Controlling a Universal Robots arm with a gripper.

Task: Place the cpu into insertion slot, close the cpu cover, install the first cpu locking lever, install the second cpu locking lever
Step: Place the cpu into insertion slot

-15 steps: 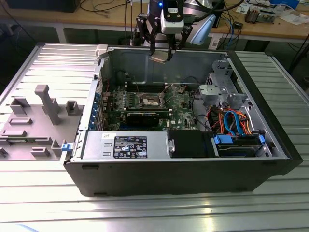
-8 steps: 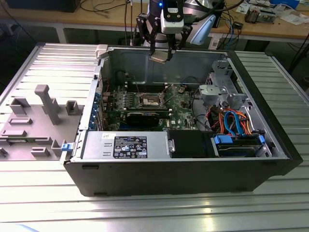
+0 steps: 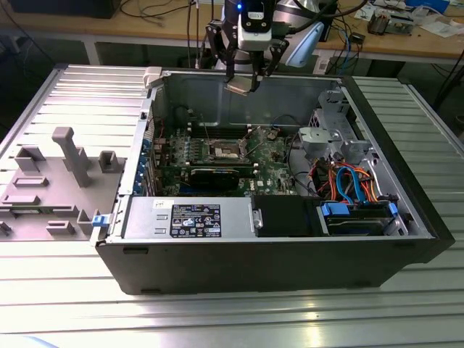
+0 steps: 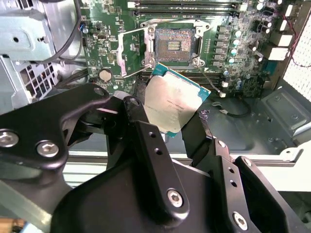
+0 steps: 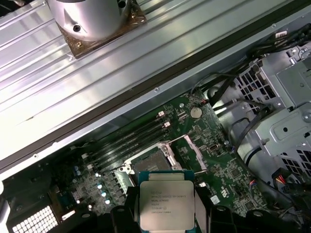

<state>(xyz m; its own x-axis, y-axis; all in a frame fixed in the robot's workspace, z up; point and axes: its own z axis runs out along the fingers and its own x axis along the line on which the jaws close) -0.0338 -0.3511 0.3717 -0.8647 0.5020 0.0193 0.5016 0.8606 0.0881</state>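
My gripper [image 3: 242,81] hangs above the far wall of the open computer case [image 3: 406,239], shut on the cpu [image 3: 241,86]. In both wrist views the cpu [image 4: 177,104] [image 5: 166,205] is a flat square chip with a silver-grey top and a teal edge, held tilted between two black fingers [image 4: 141,126]. Below it on the green motherboard [image 3: 272,156] the insertion slot [image 4: 174,46] [image 5: 151,158] lies open with its contacts bare. The cpu cover [image 4: 130,52] is swung open beside the slot. Thin wire levers [image 4: 209,73] stand loose near the slot.
A grey power supply [image 3: 188,217] fills the case's near side, with a black card [image 3: 217,176] behind it. A metal drive cage [image 3: 326,138] and orange and blue cables [image 3: 351,185] sit at the exterior view's right. A grey plastic fixture [image 3: 58,163] lies left of the case.
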